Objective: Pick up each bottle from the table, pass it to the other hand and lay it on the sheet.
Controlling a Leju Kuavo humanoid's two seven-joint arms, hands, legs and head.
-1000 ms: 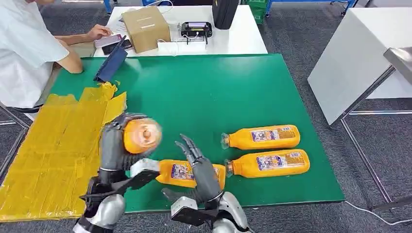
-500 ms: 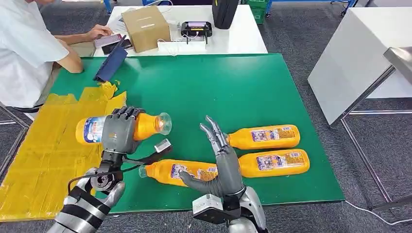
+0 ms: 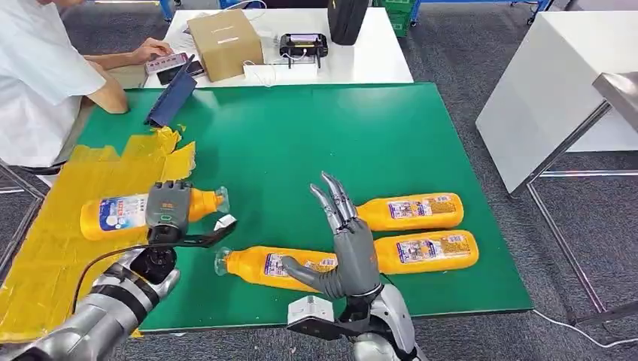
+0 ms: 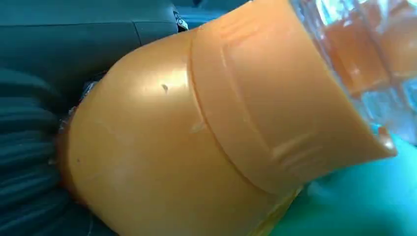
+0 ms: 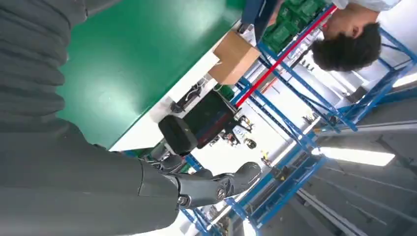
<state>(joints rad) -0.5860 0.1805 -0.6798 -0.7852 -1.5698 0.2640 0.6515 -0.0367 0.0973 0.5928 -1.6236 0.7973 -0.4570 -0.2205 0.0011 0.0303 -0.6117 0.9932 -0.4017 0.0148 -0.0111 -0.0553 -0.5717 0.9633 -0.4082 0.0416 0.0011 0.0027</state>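
The left hand [image 3: 167, 211] grasps an orange bottle [image 3: 120, 213] lying sideways over the yellow sheet [image 3: 68, 248], lower and further left than half a second ago. The right hand [image 3: 347, 244] stands upright, fingers spread and released, above three bottles on the green surface [image 3: 316, 135].

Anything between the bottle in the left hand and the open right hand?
In the head view, only bare green table separates the held bottle and right hand.

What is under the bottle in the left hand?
The yellow sheet lies below the bottle that the left hand holds. The hand's fingers hide its middle; the bottle is held clear of the sheet.
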